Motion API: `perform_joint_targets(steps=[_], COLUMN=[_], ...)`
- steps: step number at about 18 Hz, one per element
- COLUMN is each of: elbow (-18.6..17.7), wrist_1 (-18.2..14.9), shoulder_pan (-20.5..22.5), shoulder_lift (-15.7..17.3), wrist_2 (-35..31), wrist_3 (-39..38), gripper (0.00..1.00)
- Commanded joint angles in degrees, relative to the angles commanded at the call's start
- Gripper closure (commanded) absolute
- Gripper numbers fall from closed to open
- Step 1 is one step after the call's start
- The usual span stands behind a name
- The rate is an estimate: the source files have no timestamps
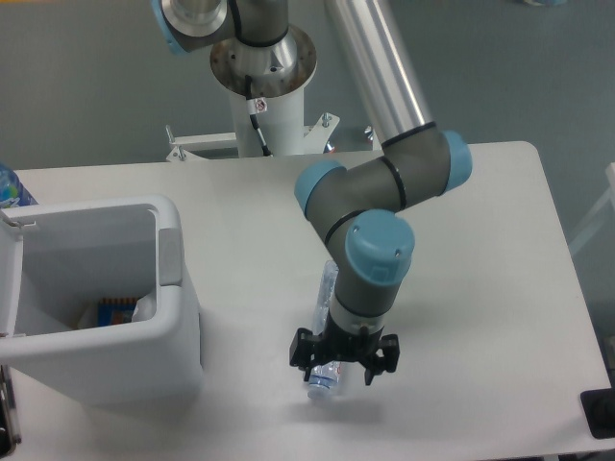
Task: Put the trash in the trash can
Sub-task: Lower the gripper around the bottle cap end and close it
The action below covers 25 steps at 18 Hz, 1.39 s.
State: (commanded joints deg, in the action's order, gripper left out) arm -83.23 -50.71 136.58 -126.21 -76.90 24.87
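A crushed clear plastic bottle [327,288] with a blue label and white cap [319,391] lies on the white table, cap toward the front edge. My gripper [343,357] is a little way above the table, over the bottle's lower half. It is open, with one black finger above each side of the bottle. The arm hides the bottle's middle. The white trash can [171,257] stands at the left, about a hand's width from the bottle. Inside it lies a small packet [117,311] with a printed label beside something whitish.
The arm's base column [261,86] rises at the back centre of the table [480,240]. A blue-labelled bottle [10,187] peeks in at the left edge behind the can. A black object [598,413] sits at the table's front right corner.
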Motion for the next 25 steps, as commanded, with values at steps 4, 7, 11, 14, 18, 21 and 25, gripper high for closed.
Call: perform_joint_targets(steps=[4, 7, 11, 14, 18, 21, 25], elbow=[0.9, 1.0, 1.0, 1.1, 1.1, 1.1, 1.1], wrist_1=[0.2, 1.3, 1.7, 1.7, 1.8, 2.0, 2.1], shoulder_pan=[-1.7, -1.8, -2.1, -2.4, -2.5, -2.5, -2.5], shoulder_lift=[-2.0, -2.8, -3.7, -4.0, -4.4, -4.5, -4.4], wrist_2=[-2.5, -2.9, -3.4, -4.0, -4.8, -4.9, -5.0], wrist_3=[-0.1, -0.2, -0.1, -0.2, -0.1, -0.1, -0.1], gripper=[0.0, 0.0, 0.0, 0.04, 0.11, 0.19, 0.28])
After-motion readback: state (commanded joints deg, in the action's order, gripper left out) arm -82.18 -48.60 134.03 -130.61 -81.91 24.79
